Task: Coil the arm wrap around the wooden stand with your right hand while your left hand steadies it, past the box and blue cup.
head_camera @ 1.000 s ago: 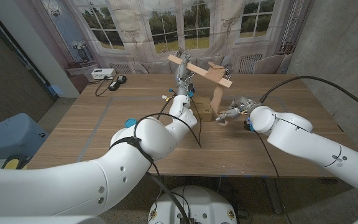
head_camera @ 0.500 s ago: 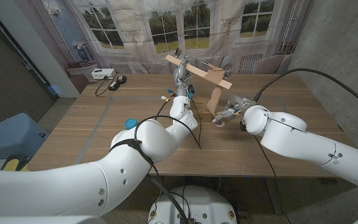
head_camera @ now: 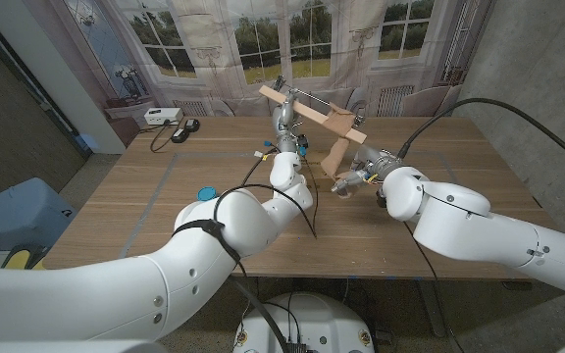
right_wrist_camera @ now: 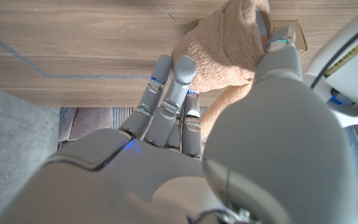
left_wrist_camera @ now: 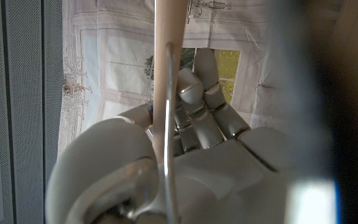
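The wooden stand [head_camera: 314,109] is held up over the table's far middle, its crossbar slanting down to the right. My left hand [head_camera: 284,118] grips the crossbar's left end; in the left wrist view its fingers [left_wrist_camera: 199,106] curl around the pale wooden bar [left_wrist_camera: 166,81]. A tan arm wrap [head_camera: 338,145] hangs from the crossbar. My right hand [head_camera: 354,179] holds the wrap's lower end below the crossbar. In the right wrist view the fingers [right_wrist_camera: 174,87] press into the fuzzy wrap [right_wrist_camera: 222,53] near a cardboard box.
A blue cup [head_camera: 205,193] peeks out beside my left forearm on the table's left half. A white box [head_camera: 162,116] and a black device [head_camera: 184,129] with a cable lie at the far left corner. Curtained windows back the table.
My right hand has carried the wrap's end leftward. The crossbar and my left hand have shifted slightly left.
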Robot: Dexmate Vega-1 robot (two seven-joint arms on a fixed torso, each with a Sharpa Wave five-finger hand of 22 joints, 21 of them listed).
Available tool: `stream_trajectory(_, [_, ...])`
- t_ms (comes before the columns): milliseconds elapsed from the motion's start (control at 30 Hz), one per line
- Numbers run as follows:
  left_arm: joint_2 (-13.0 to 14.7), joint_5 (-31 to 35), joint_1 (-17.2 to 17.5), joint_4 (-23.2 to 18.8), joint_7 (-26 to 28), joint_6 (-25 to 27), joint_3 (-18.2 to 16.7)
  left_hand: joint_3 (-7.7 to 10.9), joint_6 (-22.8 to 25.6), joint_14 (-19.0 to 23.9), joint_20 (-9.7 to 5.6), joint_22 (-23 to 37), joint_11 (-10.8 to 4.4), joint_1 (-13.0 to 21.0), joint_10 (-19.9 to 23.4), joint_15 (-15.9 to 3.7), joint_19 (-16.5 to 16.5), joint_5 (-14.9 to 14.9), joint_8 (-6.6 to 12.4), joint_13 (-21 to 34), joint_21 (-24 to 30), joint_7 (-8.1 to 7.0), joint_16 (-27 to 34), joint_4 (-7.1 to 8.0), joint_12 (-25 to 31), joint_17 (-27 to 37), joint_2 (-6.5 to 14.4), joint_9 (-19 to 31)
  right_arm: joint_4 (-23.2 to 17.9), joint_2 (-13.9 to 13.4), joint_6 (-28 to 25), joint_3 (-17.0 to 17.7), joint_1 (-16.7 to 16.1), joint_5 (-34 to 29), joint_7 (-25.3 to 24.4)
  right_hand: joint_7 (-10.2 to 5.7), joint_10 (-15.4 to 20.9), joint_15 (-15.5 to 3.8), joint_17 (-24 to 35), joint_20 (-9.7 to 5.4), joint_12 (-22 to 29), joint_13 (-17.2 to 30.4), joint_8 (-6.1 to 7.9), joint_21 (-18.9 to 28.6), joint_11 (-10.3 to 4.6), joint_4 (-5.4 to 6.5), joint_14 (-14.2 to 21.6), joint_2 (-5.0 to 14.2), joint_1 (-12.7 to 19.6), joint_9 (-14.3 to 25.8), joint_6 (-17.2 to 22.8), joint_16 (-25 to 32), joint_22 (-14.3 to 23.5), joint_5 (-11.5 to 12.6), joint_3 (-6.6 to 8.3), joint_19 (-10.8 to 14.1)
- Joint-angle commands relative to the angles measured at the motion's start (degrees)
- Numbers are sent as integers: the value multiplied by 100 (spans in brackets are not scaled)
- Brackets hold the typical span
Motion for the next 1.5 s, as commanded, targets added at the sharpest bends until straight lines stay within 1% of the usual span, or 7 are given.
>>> stream_trajectory(33, [233, 52, 19, 182, 849, -113, 1057, 463, -22, 2, -586, 16, -101, 14, 68, -1, -21, -9, 36, 763, -3, 15, -21, 472, 695, 14, 93, 5, -359, 108, -74, 83, -709, -2472, 903, -925, 2152, -251, 17, -515, -37, 4, 30, 57, -1004, -24, 17, 2098, 2094, 22, 1586, 17, 0, -1, 15, 55])
stream_trajectory(233, [359, 79, 29, 182, 1369, -46, 1639, 463, -20, 4, -587, 14, -100, 12, 77, -1, -17, -9, 49, 763, -2, 25, -21, 472, 698, 15, 93, 5, -176, 476, -74, 148, -1088, -4600, 2317, -966, 2109, -249, 16, -558, -33, 51, 20, 36, -1028, -4, 0, 2090, 2066, 15, 1565, 5, 2, -1, -5, -8])
stream_trajectory(400, [454, -169, 25, 182, 1546, -1, 2116, 464, -12, 5, -588, 18, -102, 10, 79, 0, -20, -8, 59, 763, 2, 35, -22, 473, 698, 16, 93, -9, -124, 555, -74, -32, -1054, -5398, 2670, -985, 2098, -251, 17, -579, -21, 92, 21, 34, -1048, 6, -16, 2087, 2055, 13, 1563, -4, 2, 3, -16, -10])
stream_trajectory(500, [496, -320, 22, 182, 1568, 13, 2321, 464, -30, 6, -583, 16, -92, 9, 95, -1, -18, -9, 69, 762, 3, 25, -23, 472, 702, 16, 94, 1, -113, 577, 53, -29, -1186, -5647, 2371, -1009, 2098, -253, 18, -588, -21, 99, 23, 33, -1068, 8, -20, 2085, 2053, 12, 1568, -6, 2, 7, -22, -10])
stream_trajectory(900, [616, -640, 41, 182, 1662, -8, 2895, 469, -32, 10, -579, 26, -101, 5, 82, 0, -10, -8, 100, 763, 12, 21, -24, 473, 697, 16, 96, -18, 221, 1131, 1942, 1475, -2857, -5533, 241, -1076, 2088, -255, 16, -636, -35, 109, 21, 21, -1131, 46, -25, 2092, 2006, 11, 1546, -23, -1, 22, -53, -17])
stream_trajectory(1300, [684, -870, 96, 182, 1693, -313, 3317, 471, -34, 12, -584, 13, -90, 0, 83, 0, -3, -8, 125, 764, 1, 22, -25, 475, 696, 16, 94, -38, 417, 1663, 3008, 2197, -3458, -5822, -164, -1094, 2100, -255, 16, -649, -54, 90, 35, 18, -1155, 61, -16, 2098, 1990, 18, 1558, -33, -1, 35, -70, -5])
stream_trajectory(1500, [603, -1329, 128, 182, 591, -527, 2945, 476, -70, 26, -582, 15, -12, 1, 72, -2, 6, -5, 131, 763, 7, 101, -35, 474, 695, 1, 99, -39, 583, 1958, 3379, 2472, -3553, -5979, -326, -1105, 2090, -254, 15, -649, -56, 102, 37, 18, -1160, 60, -11, 2099, 1992, 18, 1558, -38, -2, 41, -73, 5])
